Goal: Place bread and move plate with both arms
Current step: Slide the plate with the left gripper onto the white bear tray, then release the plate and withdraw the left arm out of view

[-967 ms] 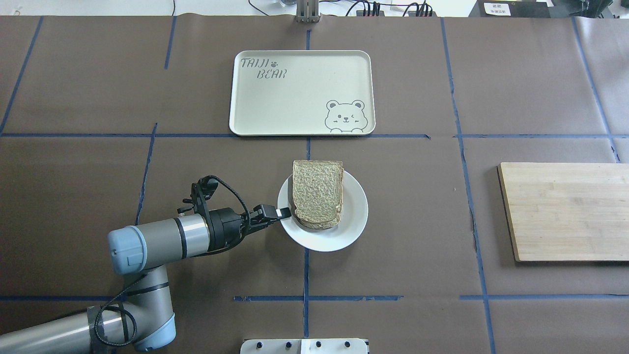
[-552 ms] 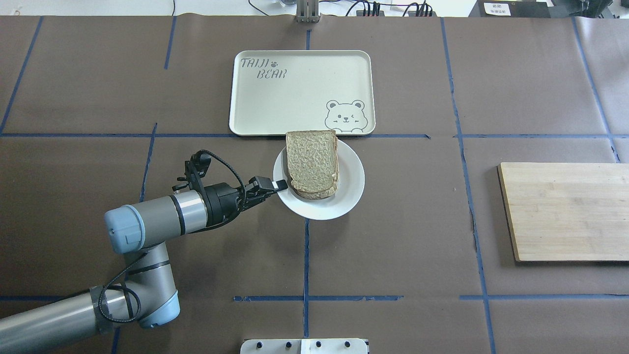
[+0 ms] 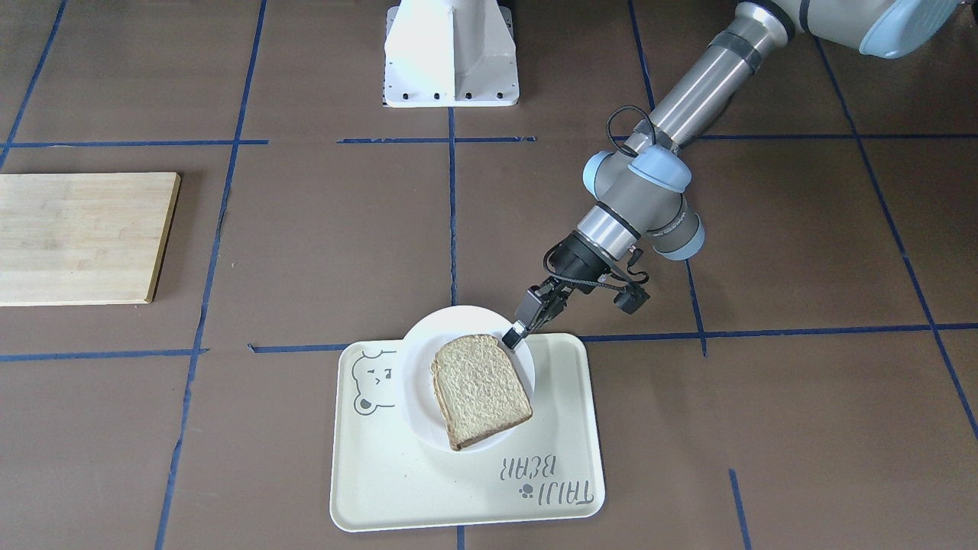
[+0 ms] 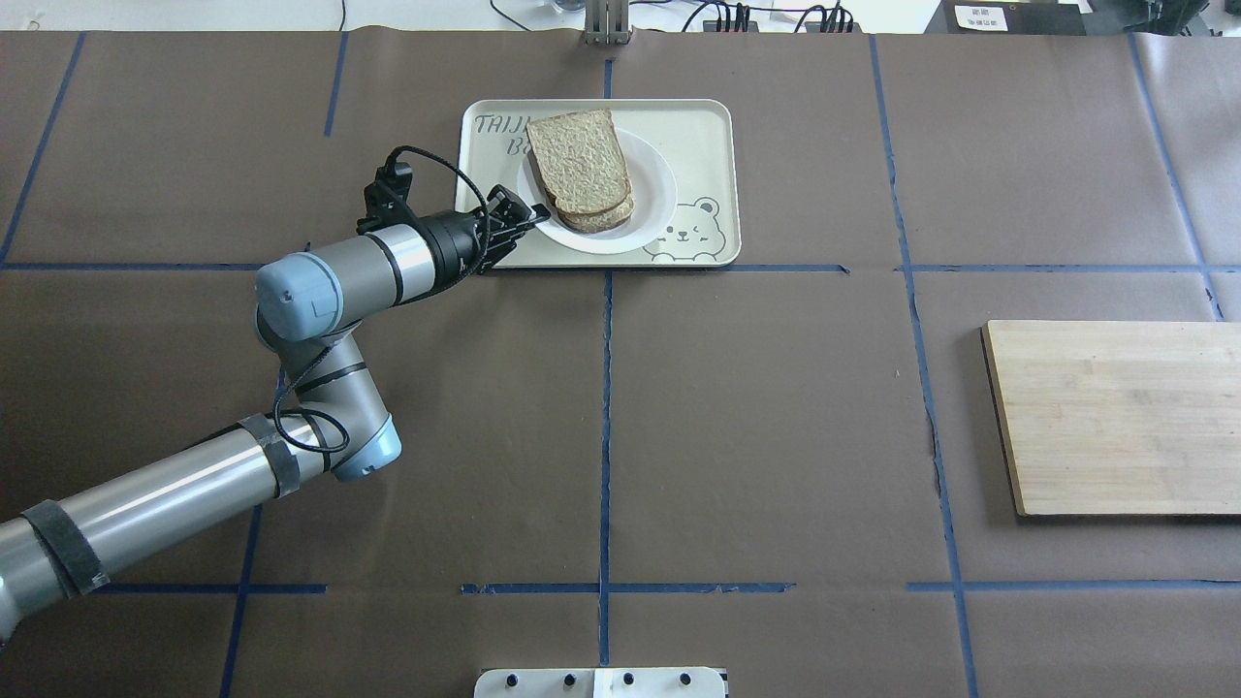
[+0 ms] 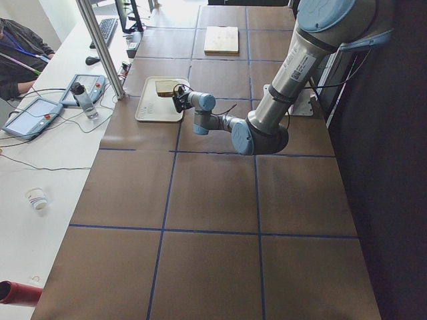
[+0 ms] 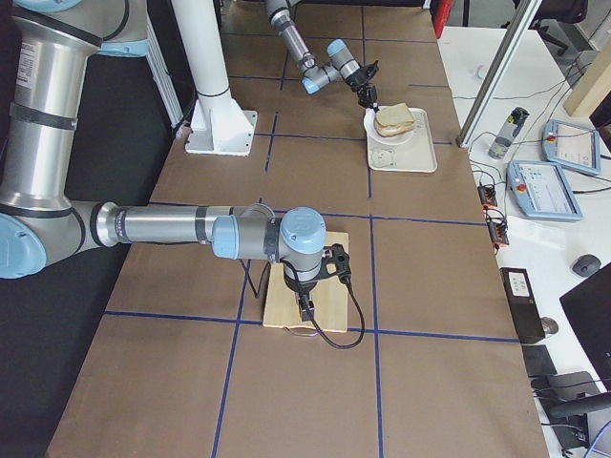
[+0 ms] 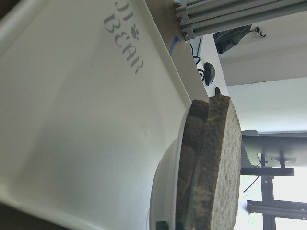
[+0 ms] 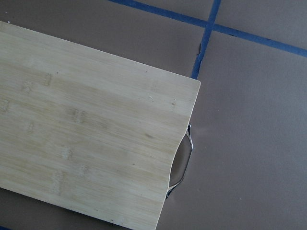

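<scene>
The white plate carries two stacked slices of plain brown bread and is over the cream bear tray. My left gripper is shut on the plate's left rim. In the front view the plate overhangs the tray's robot-side edge, so it seems held just above it, with the gripper at its rim and the bread on top. The left wrist view shows the bread edge-on above the tray. My right gripper hangs over the wooden board; I cannot tell whether it is open or closed.
A wooden cutting board lies at the table's right; it fills the left part of the right wrist view. The white pedestal stands at the robot's side. Blue tape lines cross the brown table cover.
My left arm has carried the plate with the bread from the table's middle forward to over the bear tray. The gripper has stayed shut on the rim.
</scene>
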Available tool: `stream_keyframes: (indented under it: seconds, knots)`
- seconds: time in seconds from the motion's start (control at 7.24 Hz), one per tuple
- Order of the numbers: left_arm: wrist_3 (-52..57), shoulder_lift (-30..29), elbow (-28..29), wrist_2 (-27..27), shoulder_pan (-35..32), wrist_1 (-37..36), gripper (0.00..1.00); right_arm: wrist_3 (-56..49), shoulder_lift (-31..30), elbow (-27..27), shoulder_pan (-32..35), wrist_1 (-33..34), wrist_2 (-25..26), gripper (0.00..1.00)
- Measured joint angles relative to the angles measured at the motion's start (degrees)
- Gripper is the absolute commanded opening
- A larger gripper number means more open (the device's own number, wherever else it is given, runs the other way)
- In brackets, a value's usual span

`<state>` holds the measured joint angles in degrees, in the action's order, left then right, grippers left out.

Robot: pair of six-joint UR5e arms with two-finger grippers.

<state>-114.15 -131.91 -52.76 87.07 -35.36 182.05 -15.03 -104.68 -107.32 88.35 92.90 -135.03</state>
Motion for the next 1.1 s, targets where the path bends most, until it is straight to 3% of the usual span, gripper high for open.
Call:
stream_keyframes:
  seconds: [0.14,0.28,0.41,0.55,0.83,1.1]
  knots:
    - [-0.7,-1.7,3.5,-0.1,-0.6,0.0,0.09,0.0,0.0,0.0,0.0,0.0,0.0,1.0]
    - [-1.0,-3.1,6.1,-0.2,-0.8,-0.1,0.34,0.0,0.0,0.0,0.0,0.0,0.0,1.0]
    - [-1.0,-3.8,7.3,-0.1,-0.8,-0.2,0.81,0.0,0.0,0.0,0.0,0.0,0.0,1.0]
    - [-0.7,-4.0,7.8,0.0,-0.8,-0.2,1.0,0.0,0.0,0.0,0.0,0.0,0.1,1.0]
    - [3.7,-3.8,7.8,2.1,-1.7,-0.5,1.0,0.0,0.1,0.1,0.0,0.0,0.1,1.0]
    - [6.4,-1.7,5.1,10.6,-5.5,-3.1,1.0,0.0,0.1,0.0,0.0,0.0,0.0,1.0]
